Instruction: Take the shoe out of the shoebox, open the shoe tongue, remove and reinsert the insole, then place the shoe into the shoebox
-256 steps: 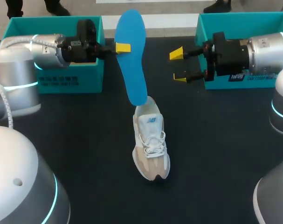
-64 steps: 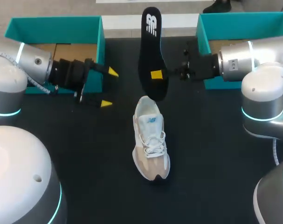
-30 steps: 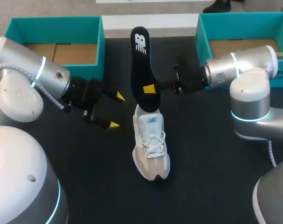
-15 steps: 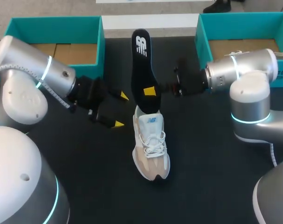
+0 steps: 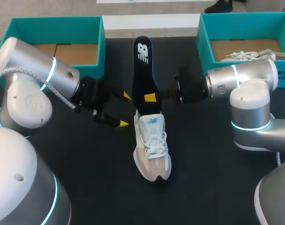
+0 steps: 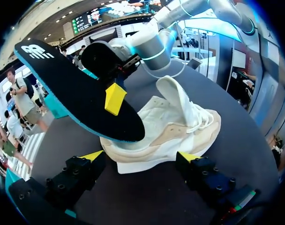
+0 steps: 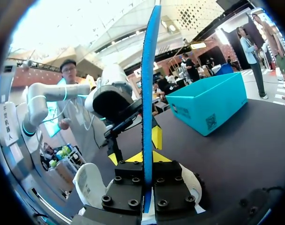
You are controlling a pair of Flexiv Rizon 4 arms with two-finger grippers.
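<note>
Fingers of left gripper (image 5: 124,109) apart, empty, just beside shoe (image 5: 152,147) on table (image 5: 86,178). Those of right gripper (image 5: 151,97) clamp insole (image 5: 143,70), its lower end at shoe's opening. Step looks like reinserting insole; next likely means feeding it down inside. Count: left shoebox (image 5: 53,21), right shoebox (image 5: 245,18), one insole, two shoes: second shoe (image 5: 245,55) lies in right shoebox.

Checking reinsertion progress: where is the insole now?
Head view: the insole stands mid-table in the right gripper, its lower end at the heel opening of the shoe, the open left gripper beside it.
</note>
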